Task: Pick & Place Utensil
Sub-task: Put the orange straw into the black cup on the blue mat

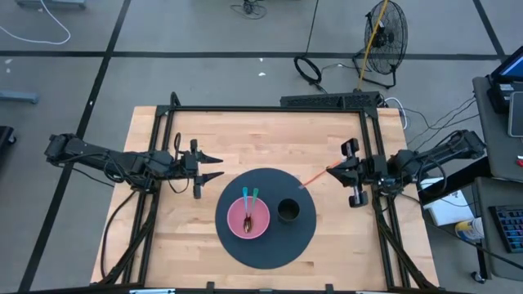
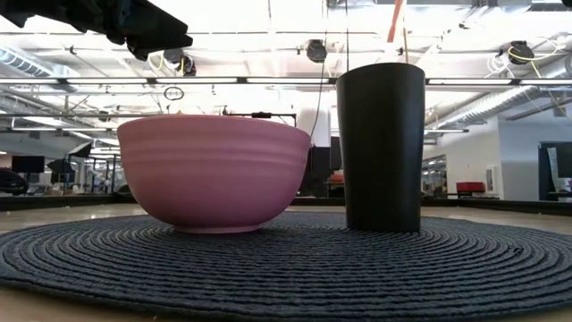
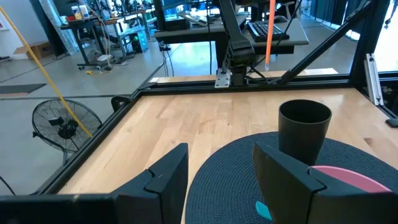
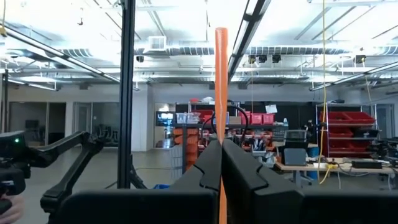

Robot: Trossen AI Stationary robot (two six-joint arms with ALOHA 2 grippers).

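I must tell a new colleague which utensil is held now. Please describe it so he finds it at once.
Start at the round dark mat on the wooden table. Just off its right edge, the right end effector is shut on an orange stick. The other utensils are teal and lie in the pink bowl.

the pink bowl (image 2: 213,170) is hiding its contents in the low view; the orange utensil (image 4: 221,81) is running off the right wrist view's edge
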